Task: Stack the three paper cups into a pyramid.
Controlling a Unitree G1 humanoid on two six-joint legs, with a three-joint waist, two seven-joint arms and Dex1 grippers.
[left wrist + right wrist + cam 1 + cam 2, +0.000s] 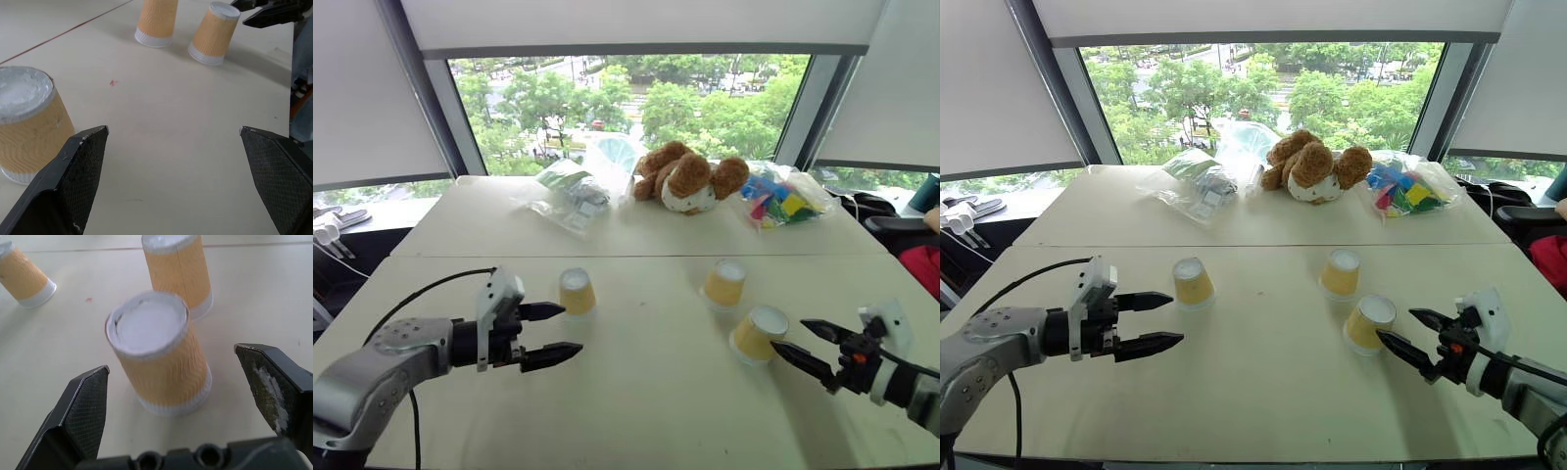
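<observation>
Three paper cups stand upside down and apart on the table [636, 392], none stacked, so the pyramid is not yet begun. The left cup [577, 291] sits alone just beside the left gripper [551, 333], whose fingers are spread wide and hold nothing; the cup lies a little beyond its far finger rather than between the two. The middle cup [725, 282] and the near right cup [759, 333] stand close together but not touching, which would suit them as the two base cups. The right gripper [796, 338] is also spread and empty, pointing at the near right cup, with that cup lined up in its gap in the right wrist view and not yet touched. My reading is that each arm is poised beside its nearest cup: the right to nudge or grasp a base cup, the left to fetch the lone cup for the top.

Farther back lie a brown plush toy [688, 177], a clear bag of bright blocks [783, 201] and clear plastic bags [570, 194]. The pale table has a seam across it and stands before a wide window [636, 98] onto green trees, with blinds partly down.
</observation>
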